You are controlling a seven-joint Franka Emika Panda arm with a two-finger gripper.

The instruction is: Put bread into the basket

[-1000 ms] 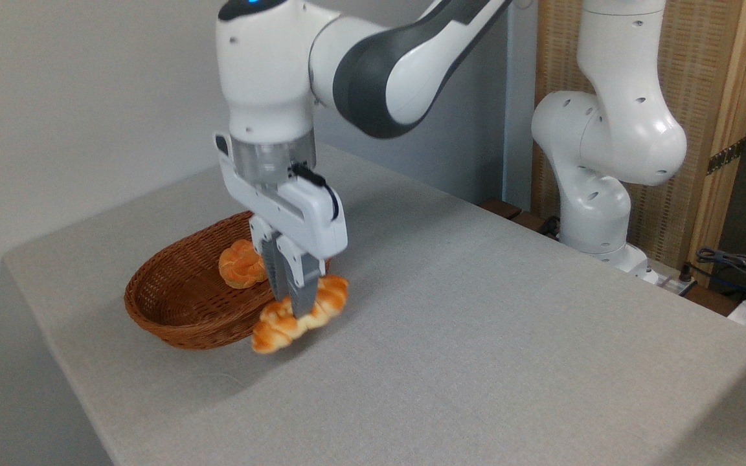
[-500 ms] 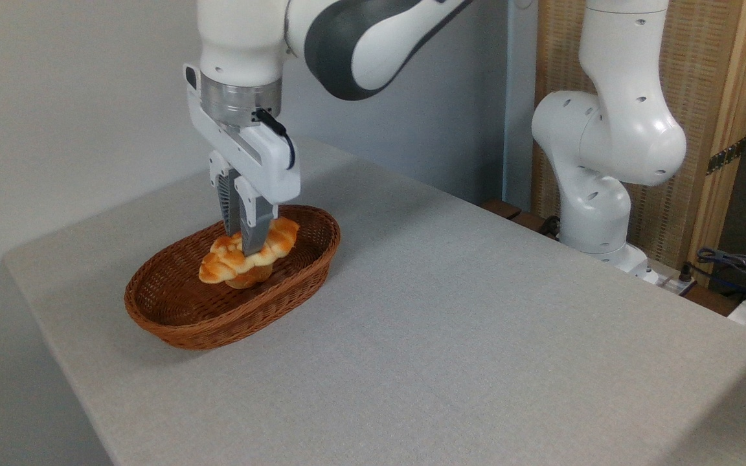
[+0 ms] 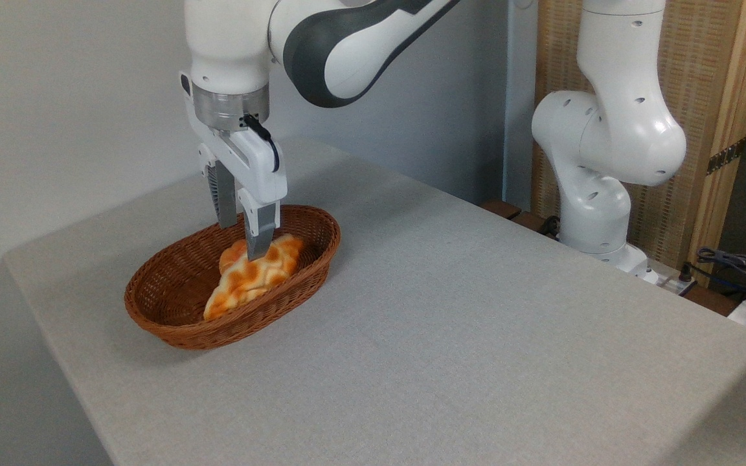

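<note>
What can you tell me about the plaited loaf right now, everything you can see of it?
The plaited loaf is elongated, golden-orange with paler creases and tapered ends. It lies inside the wicker basket, slanted, its lower end down near the front wall and its upper end toward the back right. It looks whole and undamaged. The gripper is open just above it; one of the fingers overlaps the upper end, so contact there cannot be told. Another bread piece seems partly hidden behind it.

The basket (image 3: 172, 323) is crowded on its right half, where the bread (image 3: 250, 281) lies slanted with the gripper (image 3: 243, 239) just above it, fingers spread. The basket's left half is bare. The table (image 3: 476, 336) to the right is wide, flat, unobstructed cloth.
</note>
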